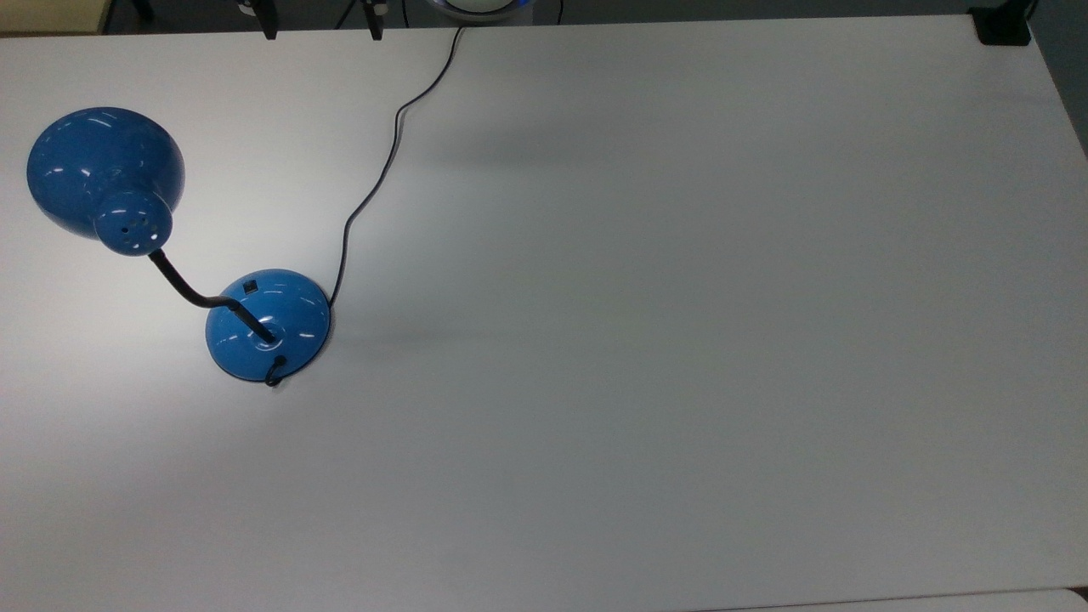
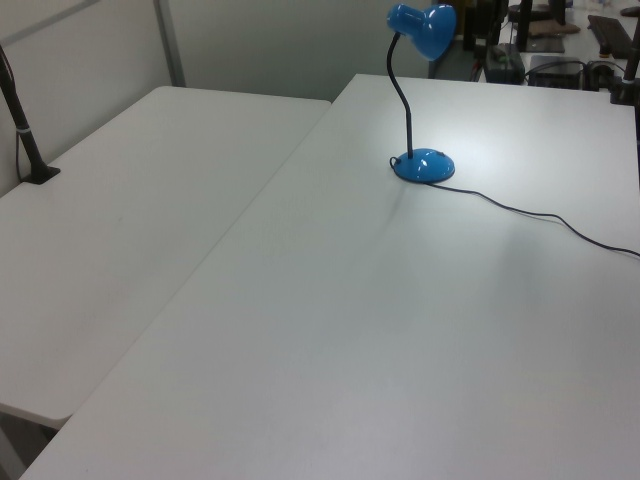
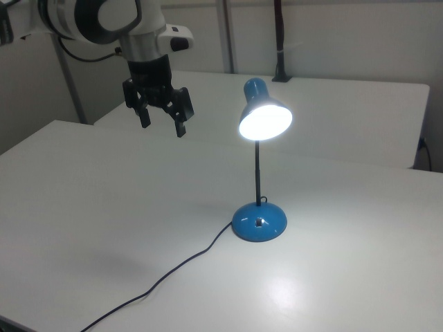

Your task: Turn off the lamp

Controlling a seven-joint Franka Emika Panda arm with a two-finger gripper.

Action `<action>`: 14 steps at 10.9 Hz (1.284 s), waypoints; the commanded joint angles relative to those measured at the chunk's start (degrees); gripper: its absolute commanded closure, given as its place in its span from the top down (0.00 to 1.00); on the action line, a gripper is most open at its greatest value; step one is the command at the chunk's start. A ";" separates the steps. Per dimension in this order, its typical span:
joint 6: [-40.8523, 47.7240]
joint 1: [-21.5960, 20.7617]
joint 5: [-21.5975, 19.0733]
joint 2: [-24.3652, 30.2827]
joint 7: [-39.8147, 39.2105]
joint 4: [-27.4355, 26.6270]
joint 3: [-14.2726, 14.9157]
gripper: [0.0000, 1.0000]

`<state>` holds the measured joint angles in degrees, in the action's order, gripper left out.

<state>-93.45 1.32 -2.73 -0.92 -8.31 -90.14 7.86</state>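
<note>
The lamp is glossy blue and stands on the white table (image 1: 680, 340). Its round base (image 1: 268, 327) carries a small black switch (image 1: 250, 287), and a black gooseneck (image 1: 183, 289) leads up to the dome shade (image 1: 102, 170). In the right view the shade (image 3: 265, 117) glows bright over the base (image 3: 258, 221), so the lamp is lit. My gripper (image 3: 163, 124) hangs open and empty in the air, level with the shade and to the right view's left of it. Its black fingers (image 1: 269, 25) show at the top view's upper edge. The lamp (image 2: 423, 166) stands far back in the left view.
The black cord (image 1: 374, 191) snakes from the base to the table's far edge. A second white table (image 2: 150, 200) adjoins, with a black clamped post (image 2: 30, 140) on it. A black block (image 1: 1003, 25) sits at the top view's upper right corner.
</note>
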 commanded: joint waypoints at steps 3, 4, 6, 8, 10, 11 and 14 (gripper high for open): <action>-0.68 -0.70 1.41 0.13 1.19 0.05 -0.13 1.00; -0.59 -0.70 1.41 0.13 1.19 0.05 -0.13 1.00; -0.68 -0.70 1.41 0.04 1.19 0.05 -0.13 1.00; -0.42 -0.53 1.41 0.30 0.49 0.05 -0.04 1.00; -0.15 0.00 1.41 0.48 -7.62 -0.73 0.40 1.00; 0.81 0.35 1.50 1.09 -15.16 -1.52 0.66 1.00; 2.40 3.60 3.85 1.18 -28.84 -3.89 0.66 1.00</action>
<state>-91.80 3.17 -1.74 -0.89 -28.82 -91.08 8.26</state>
